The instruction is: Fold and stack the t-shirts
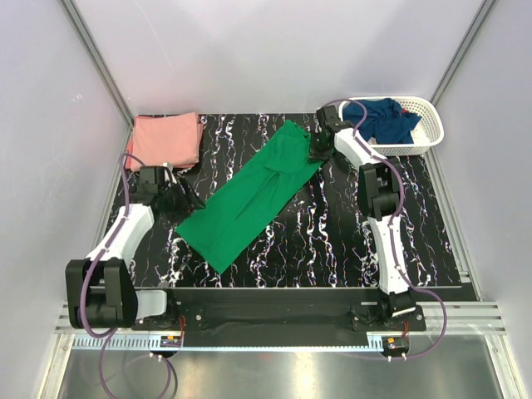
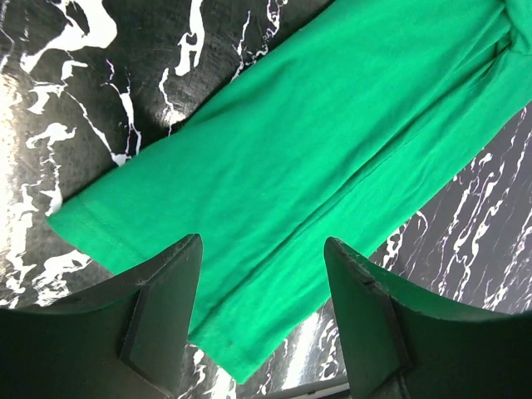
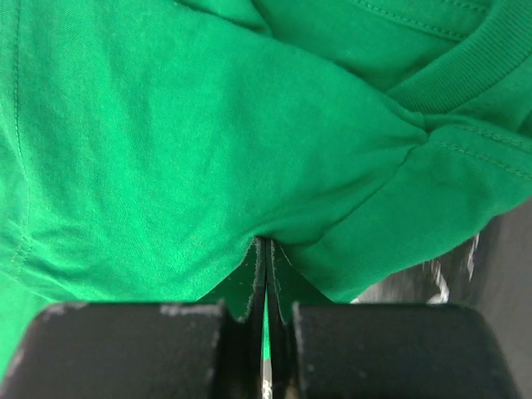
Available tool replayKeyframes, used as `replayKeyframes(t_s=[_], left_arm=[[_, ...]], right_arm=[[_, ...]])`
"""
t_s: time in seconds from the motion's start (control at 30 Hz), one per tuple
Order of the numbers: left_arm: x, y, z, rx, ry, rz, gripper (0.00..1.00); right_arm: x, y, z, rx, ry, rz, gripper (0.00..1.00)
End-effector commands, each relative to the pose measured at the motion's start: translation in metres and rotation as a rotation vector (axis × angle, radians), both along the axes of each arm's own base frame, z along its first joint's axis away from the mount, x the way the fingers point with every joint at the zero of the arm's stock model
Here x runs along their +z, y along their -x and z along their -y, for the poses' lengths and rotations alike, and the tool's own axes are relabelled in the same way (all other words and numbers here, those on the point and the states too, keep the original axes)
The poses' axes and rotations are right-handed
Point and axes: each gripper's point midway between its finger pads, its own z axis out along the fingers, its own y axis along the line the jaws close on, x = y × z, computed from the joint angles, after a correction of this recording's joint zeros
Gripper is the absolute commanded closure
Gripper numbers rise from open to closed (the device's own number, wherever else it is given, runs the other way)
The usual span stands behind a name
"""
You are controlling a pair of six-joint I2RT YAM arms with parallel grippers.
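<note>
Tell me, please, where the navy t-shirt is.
In the top view, the navy t-shirt lies in the white basket at the far right corner of the table.

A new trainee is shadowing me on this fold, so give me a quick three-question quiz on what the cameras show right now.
1. True or false: the right gripper is shut on the green t-shirt.
2. Where does the navy t-shirt lie? A) on the bare table B) in the white basket C) under the green t-shirt
3. Fill in: the left gripper, near the green t-shirt's hem end, is ____.

Key: 1 true; 2 B; 3 open.
</note>
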Motion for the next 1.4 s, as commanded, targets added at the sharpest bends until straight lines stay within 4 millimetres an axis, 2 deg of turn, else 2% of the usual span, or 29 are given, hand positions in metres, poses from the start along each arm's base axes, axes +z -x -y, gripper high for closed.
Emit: replayKeyframes(t_s=[0.0, 0.17, 0.23, 0.3, 0.33, 0.4, 0.43, 0.53, 0.63, 0.8, 0.83, 0.9, 1.03, 1.13, 1.27, 1.3, 1.37], left_arm=[[-0.014, -0.003, 0.006, 0.022, 0.042, -0.023, 0.34], [-0.041, 0.008, 0.016, 0.012, 0.027, -0.07, 0.34], [-0.052, 0.012, 0.016, 0.032, 0.024, -0.094, 0.34], [-0.064, 0.017, 0.016, 0.047, 0.027, -0.113, 0.34], [-0.067, 0.017, 0.015, 0.054, 0.025, -0.114, 0.34], [-0.076, 0.021, 0.014, 0.064, 0.021, -0.146, 0.35], [-0.079, 0.023, 0.013, 0.066, 0.018, -0.158, 0.35], [-0.085, 0.025, 0.011, 0.068, 0.0, -0.178, 0.35], [-0.087, 0.028, 0.004, 0.096, -0.03, -0.178, 0.35], [-0.082, 0.035, 0.007, 0.13, -0.029, -0.164, 0.35], [-0.083, 0.041, 0.006, 0.134, -0.039, -0.177, 0.35], [-0.082, 0.046, 0.007, 0.147, -0.043, -0.177, 0.35], [-0.096, 0.072, 0.01, 0.189, -0.013, -0.234, 0.35], [-0.095, 0.08, 0.017, 0.201, 0.023, -0.225, 0.35], [-0.088, 0.094, 0.027, 0.207, 0.049, -0.223, 0.35], [-0.088, 0.099, 0.029, 0.201, 0.043, -0.228, 0.35], [-0.076, 0.096, 0.03, 0.21, 0.052, -0.182, 0.34]], right_arm=[[-0.01, -0.018, 0.01, 0.078, 0.08, 0.038, 1.0], [-0.001, -0.04, 0.002, 0.164, 0.069, 0.125, 1.0], [0.007, -0.041, -0.001, 0.167, 0.044, 0.128, 1.0], [0.026, -0.042, -0.005, 0.149, 0.013, 0.15, 1.0], [0.05, -0.044, -0.006, 0.138, 0.001, 0.194, 1.0], [0.058, -0.045, -0.005, 0.117, -0.035, 0.223, 1.0], [0.077, -0.046, -0.005, 0.102, -0.061, 0.258, 1.0], [0.088, -0.045, -0.004, 0.092, -0.118, 0.27, 1.0], [0.086, -0.038, -0.005, 0.081, -0.151, 0.224, 1.0], [0.071, -0.012, -0.02, 0.028, -0.277, 0.112, 1.0], [0.064, -0.005, -0.021, 0.003, -0.293, 0.079, 1.0], [0.059, -0.005, -0.02, -0.009, -0.289, 0.084, 1.0], [0.037, 0.002, -0.013, 0.009, -0.231, 0.046, 1.0], [0.033, 0.006, -0.009, 0.029, -0.213, 0.051, 1.0], [0.045, 0.007, -0.012, 0.056, -0.229, 0.084, 1.0], [0.053, 0.007, -0.011, 0.054, -0.238, 0.096, 1.0], [0.063, 0.006, -0.012, 0.054, -0.266, 0.11, 1.0]])
